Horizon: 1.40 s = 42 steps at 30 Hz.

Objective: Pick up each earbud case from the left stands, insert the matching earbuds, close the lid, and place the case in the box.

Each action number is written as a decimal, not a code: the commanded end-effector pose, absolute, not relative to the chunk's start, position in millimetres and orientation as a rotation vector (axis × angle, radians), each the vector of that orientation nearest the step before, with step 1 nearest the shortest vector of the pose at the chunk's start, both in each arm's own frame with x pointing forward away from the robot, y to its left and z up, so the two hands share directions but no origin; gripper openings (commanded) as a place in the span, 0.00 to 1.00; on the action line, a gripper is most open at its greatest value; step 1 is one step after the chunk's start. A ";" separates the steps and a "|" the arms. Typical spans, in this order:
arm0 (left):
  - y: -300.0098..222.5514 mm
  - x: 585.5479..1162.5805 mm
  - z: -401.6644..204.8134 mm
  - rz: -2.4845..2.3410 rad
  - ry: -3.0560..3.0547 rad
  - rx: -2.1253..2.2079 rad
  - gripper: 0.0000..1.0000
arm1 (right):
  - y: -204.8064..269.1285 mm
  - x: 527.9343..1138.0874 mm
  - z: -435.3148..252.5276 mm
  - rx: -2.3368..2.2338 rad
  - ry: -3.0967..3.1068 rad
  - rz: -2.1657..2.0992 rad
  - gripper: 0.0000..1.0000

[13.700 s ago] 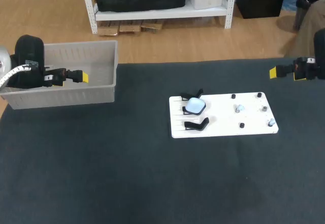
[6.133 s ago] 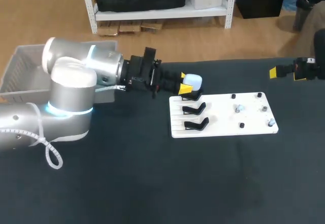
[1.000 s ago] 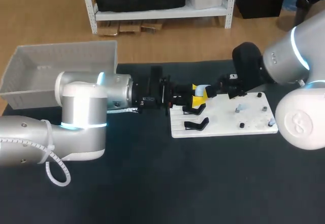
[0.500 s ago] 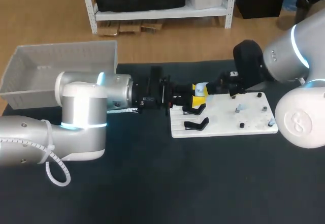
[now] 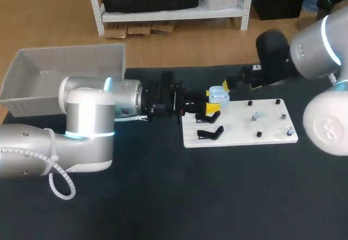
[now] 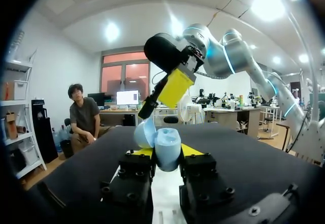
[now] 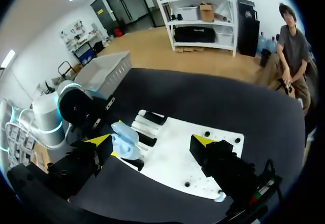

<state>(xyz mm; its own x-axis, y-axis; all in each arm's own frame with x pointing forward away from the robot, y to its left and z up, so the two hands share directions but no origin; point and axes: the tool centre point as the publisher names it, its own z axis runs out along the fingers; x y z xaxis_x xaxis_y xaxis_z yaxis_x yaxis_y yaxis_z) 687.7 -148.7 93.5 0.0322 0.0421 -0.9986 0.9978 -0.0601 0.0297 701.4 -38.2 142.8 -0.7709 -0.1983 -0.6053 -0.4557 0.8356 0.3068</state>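
Note:
My left gripper (image 5: 212,102) (image 6: 166,153) is shut on a light-blue earbud case (image 5: 218,94) (image 6: 167,147) (image 7: 125,138), held just above the left end of the white board (image 5: 239,125) (image 7: 175,155). The case's lid (image 6: 144,132) stands open. My right gripper (image 5: 239,83) (image 7: 151,141) hangs open a little above and to the right of the case, touching nothing. In the left wrist view one of its yellow fingers (image 6: 175,87) shows above the case. Three empty black stands (image 5: 209,118) (image 5: 210,134) sit on the board's left side. Small pale earbuds (image 5: 255,116) (image 5: 290,130) rest on the board's right side.
A grey plastic box (image 5: 32,96) (image 7: 104,71) stands at the table's back left corner, behind my left arm. Several small black pegs (image 5: 259,134) stick up from the board. Dark bare tabletop (image 5: 174,196) spreads in front of the board.
My right gripper has pulled back up and to the right, away from the case, and the case's lid now stands open. My left arm has kept still with the case.

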 end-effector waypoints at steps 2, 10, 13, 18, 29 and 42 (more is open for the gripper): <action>-148.5 685.7 92.8 -1.203 1.188 1.294 0.00 | -64.1 684.4 156.3 -0.466 2.457 0.381 1.00; -148.5 685.7 92.8 -1.203 1.188 1.294 0.00 | -106.9 677.3 145.1 -0.481 2.578 0.098 1.00; -148.5 685.7 92.8 -1.203 1.188 1.294 0.00 | -117.2 670.5 134.6 -0.476 2.643 0.049 1.00; -148.5 685.7 92.8 -1.203 1.188 1.294 0.00 | -128.6 661.2 116.7 -0.474 2.737 -0.011 1.00; -148.5 685.7 92.8 -1.203 1.188 1.294 0.00 | -160.8 636.5 82.8 -0.453 2.880 -0.091 0.44; -148.5 685.7 92.8 -1.203 1.188 1.294 0.00 | -169.3 622.8 69.4 -0.470 2.917 -0.064 0.65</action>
<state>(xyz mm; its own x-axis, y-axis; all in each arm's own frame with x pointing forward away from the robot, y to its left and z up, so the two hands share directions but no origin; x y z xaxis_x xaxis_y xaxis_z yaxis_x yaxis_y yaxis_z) 687.7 -148.6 93.5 0.0321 0.0421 -0.9986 0.9978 -0.0600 0.0296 626.0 -167.4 70.2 -0.9341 -0.3130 -0.1717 -0.3043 0.9496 -0.0755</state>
